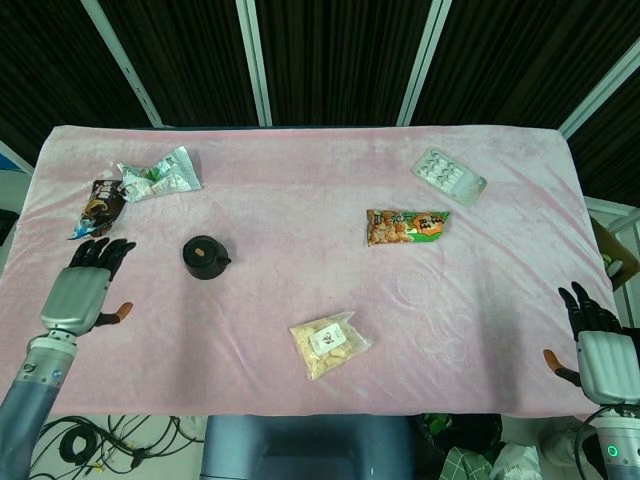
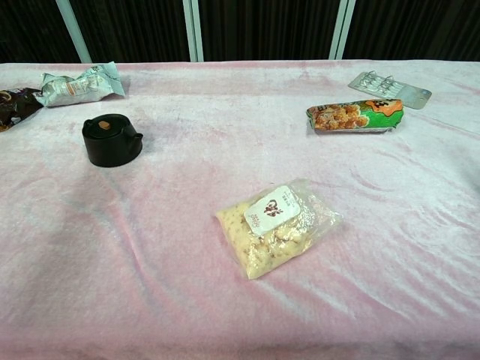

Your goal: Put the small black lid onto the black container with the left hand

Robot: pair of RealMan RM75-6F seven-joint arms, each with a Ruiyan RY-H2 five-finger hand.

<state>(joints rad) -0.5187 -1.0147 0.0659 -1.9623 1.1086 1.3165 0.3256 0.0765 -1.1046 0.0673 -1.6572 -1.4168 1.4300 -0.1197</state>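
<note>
Pink tablecloth (image 1: 300,220) edge: left robot hand (image 1: 82,287) hovers, fingers spread, empty.

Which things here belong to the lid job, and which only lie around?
Job: small black lid seated on black container; left hand, open, apart from it.

Lying about: clear snack bag, orange snack packet, blister pack, pale green wrapper, dark wrapper.

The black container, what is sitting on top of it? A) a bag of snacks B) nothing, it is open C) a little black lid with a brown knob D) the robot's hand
C: the black container wears its small black lid with a brown knob, and the left hand is off to the side, holding nothing.
</note>
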